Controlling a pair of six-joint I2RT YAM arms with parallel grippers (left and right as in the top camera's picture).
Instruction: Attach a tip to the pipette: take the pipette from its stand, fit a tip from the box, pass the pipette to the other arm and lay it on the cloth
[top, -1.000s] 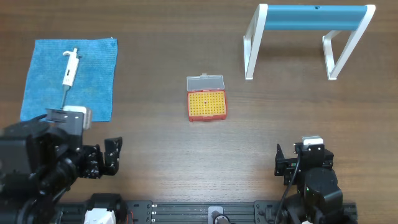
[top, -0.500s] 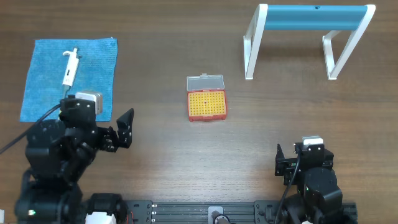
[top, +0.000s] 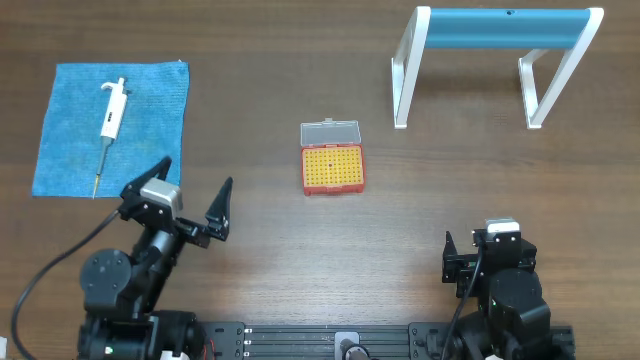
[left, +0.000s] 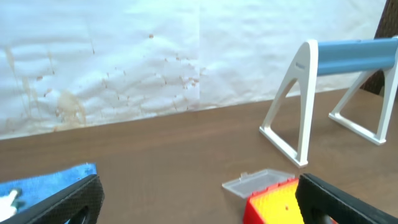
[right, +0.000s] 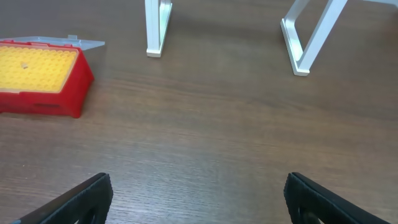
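L gripper (top: 197, 172) has pulled back off cloth (top: 150, 120), fingers spread, empty. Tip box (right: 37, 102), lid open, holds yellow tips (right: 34, 68). Pipette (top: 111, 112) lies on cloth, apart from gripper.

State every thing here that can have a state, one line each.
pipette: lying flat on the cloth, tip fitted
blue cloth: spread flat
tip box: open, lid folded back
stand: upright, no pipette on it
left hand: open, holding nothing
right hand: open, holding nothing
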